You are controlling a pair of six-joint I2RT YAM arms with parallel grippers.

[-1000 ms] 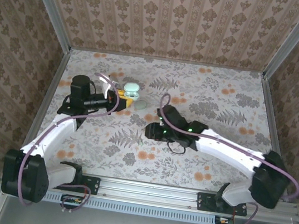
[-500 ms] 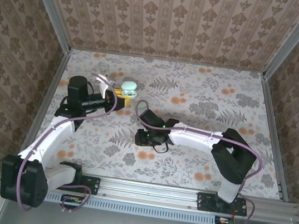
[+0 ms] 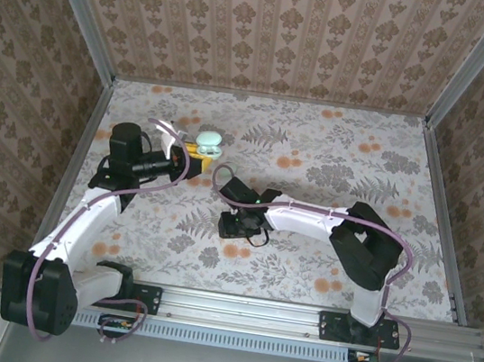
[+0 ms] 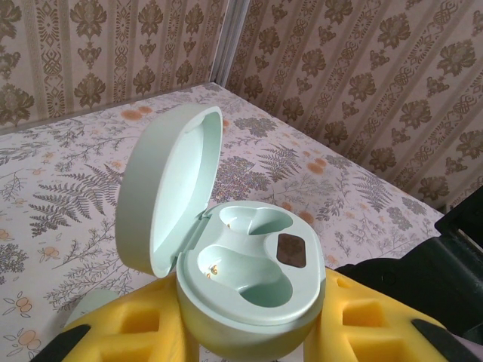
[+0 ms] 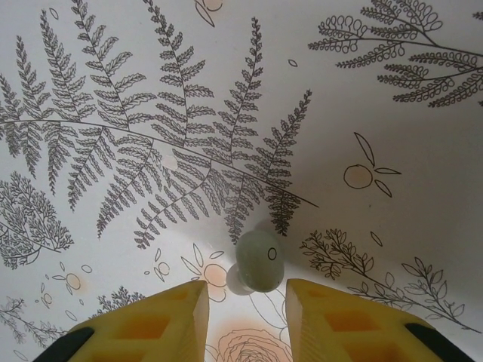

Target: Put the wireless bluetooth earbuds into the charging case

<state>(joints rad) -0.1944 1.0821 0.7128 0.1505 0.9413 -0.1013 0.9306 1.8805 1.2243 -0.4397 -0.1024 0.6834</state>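
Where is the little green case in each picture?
Top external: upper left, the charging case held by the left gripper.
Left wrist: centre, lid open, between yellow pads.
Right wrist: looks down at an earbud instead.
Shared landmark: the fern-print table.

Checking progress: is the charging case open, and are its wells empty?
Open and empty. The charging case has its lid swung up, and both wells show bare.

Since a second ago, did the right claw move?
Yes. The right gripper slid left and a bit closer to the front rail.
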